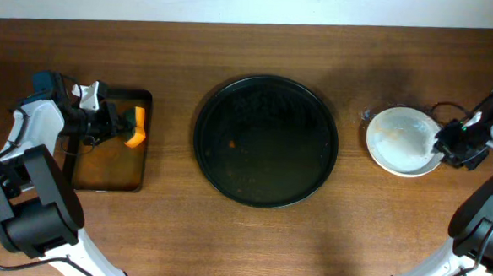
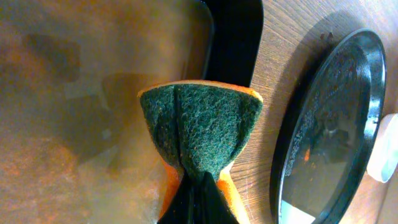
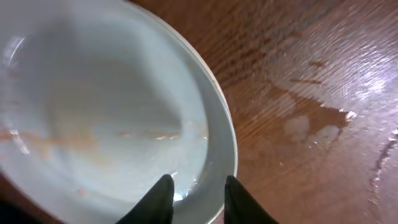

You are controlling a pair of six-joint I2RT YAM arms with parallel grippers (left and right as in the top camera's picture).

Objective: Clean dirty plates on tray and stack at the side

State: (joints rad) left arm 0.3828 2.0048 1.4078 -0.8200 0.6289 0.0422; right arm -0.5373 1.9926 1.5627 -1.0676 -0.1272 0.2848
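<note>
The plates (image 1: 403, 139) sit as a white stack on the table at the right, off the tray; the top plate (image 3: 93, 112) is wet with faint orange streaks. My right gripper (image 1: 443, 148) hangs at the stack's right rim. In the right wrist view this gripper (image 3: 198, 180) is open, and its fingers stand either side of the rim without pinching it. The round black tray (image 1: 197, 140) in the middle holds no plate, only a small orange speck. My left gripper (image 1: 116, 123) is shut on a green-and-orange sponge (image 2: 199, 124) at the far left.
A rectangular dark tray (image 1: 109, 173) with brownish water lies under the left gripper and sponge. A patch of spilled water (image 3: 311, 124) wets the wood beside the plates. The round tray's rim (image 2: 323, 124) is close to the right of the sponge.
</note>
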